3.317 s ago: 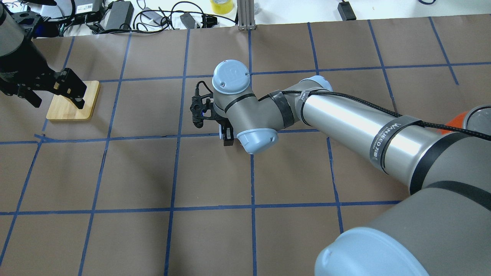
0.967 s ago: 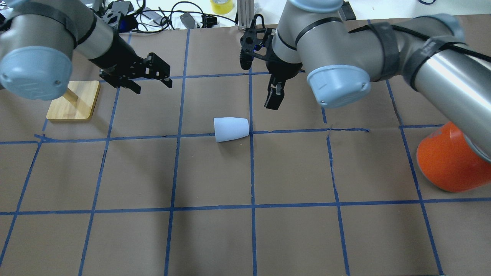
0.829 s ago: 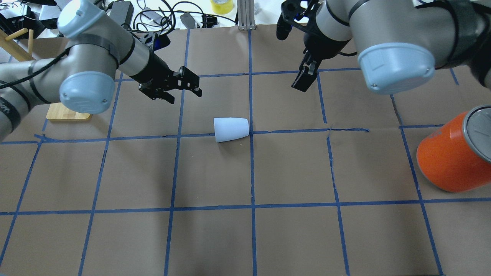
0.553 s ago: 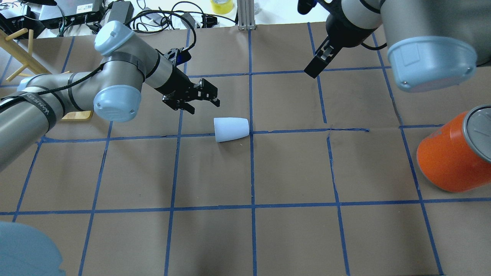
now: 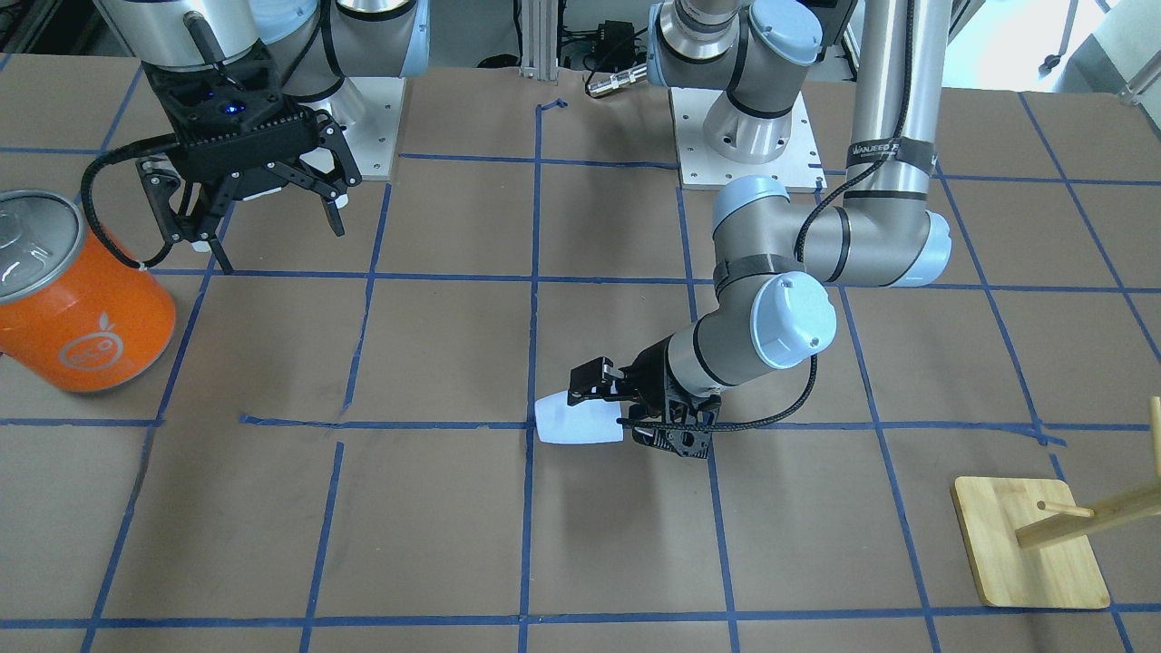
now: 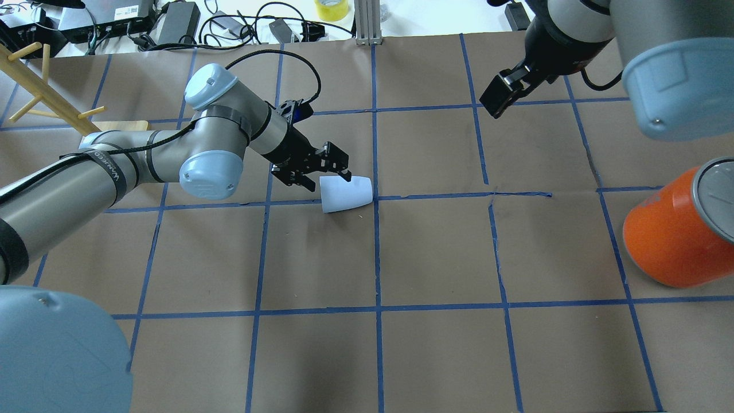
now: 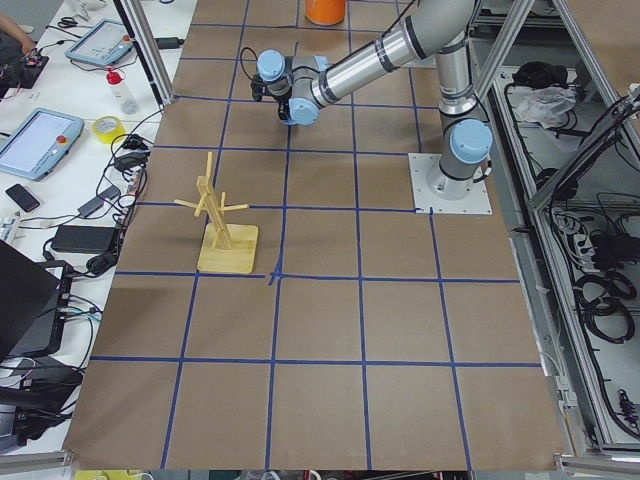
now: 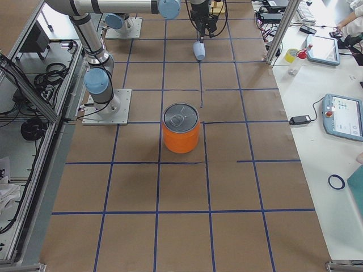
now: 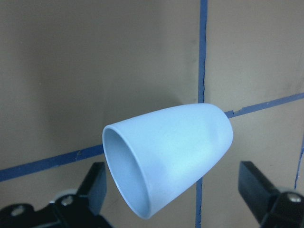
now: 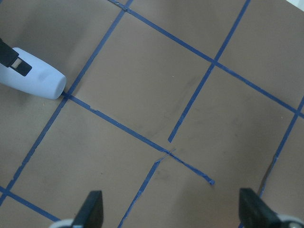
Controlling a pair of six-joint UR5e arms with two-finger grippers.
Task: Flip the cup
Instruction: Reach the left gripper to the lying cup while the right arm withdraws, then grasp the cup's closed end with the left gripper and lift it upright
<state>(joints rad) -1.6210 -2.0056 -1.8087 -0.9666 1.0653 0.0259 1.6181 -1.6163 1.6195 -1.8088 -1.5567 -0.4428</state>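
Note:
The pale lavender-blue cup [image 6: 347,194] lies on its side on the brown table, with its open mouth toward my left gripper and its closed base on a blue tape line. It also shows in the front view [image 5: 577,423], the left wrist view [image 9: 171,156] and the right wrist view [image 10: 33,78]. My left gripper [image 6: 327,178] is open and low at the cup's mouth end, with a finger on each side of the rim [image 9: 92,187]. My right gripper [image 5: 263,218] is open and empty, high and far from the cup.
A big orange can [image 6: 676,232] with a silver lid stands at the table's right side. A wooden peg rack on a bamboo base [image 5: 1034,544] stands at the left side. Cables and power bricks [image 6: 178,20] lie beyond the far edge.
My left arm has swung right and down until its open gripper straddles the cup's mouth. My right arm has pulled away up and to the right. The cup has moved slightly.

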